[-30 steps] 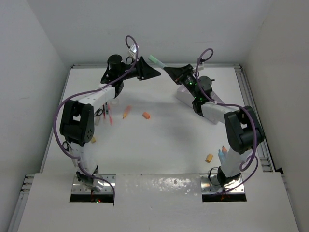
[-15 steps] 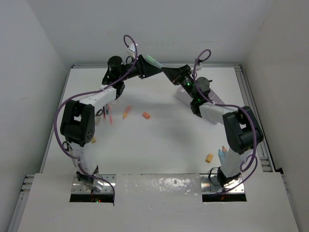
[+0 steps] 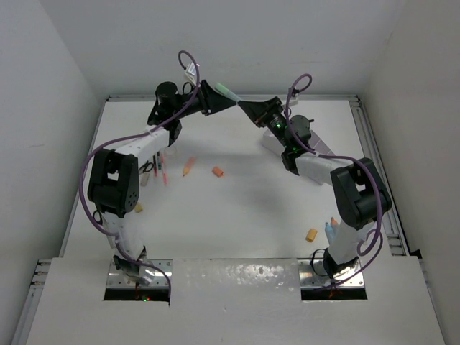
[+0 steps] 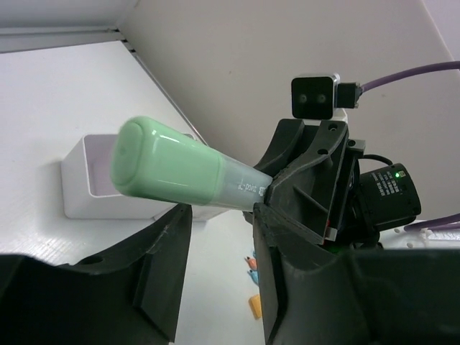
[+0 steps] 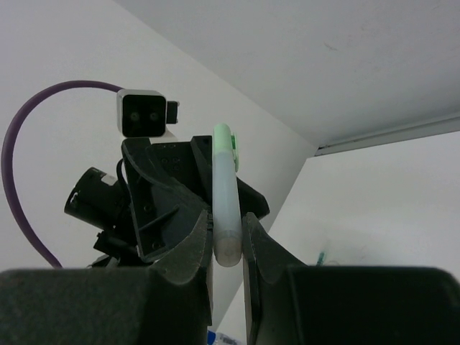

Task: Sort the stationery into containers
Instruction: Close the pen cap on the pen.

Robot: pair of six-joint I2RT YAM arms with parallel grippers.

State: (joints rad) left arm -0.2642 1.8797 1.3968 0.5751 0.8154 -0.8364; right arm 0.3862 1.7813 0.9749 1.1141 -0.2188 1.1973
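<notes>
A pen with a pale green cap hangs high over the far middle of the table. My right gripper is shut on its clear end. My left gripper meets it tip to tip, with the cap lying along its upper side. In the left wrist view the green-capped pen crosses just above my left gripper, whose jaws stand apart with a gap showing between them. The white organiser sits below, partly hidden under the right arm.
On the table lie an orange pencil stub, an orange eraser, red pens, a yellow eraser and blue and orange pieces by the right arm's base. A small yellow piece lies near the left arm.
My left gripper has barely moved, and its jaws have narrowed. The pen, still in the right gripper, now lies along the left gripper.
</notes>
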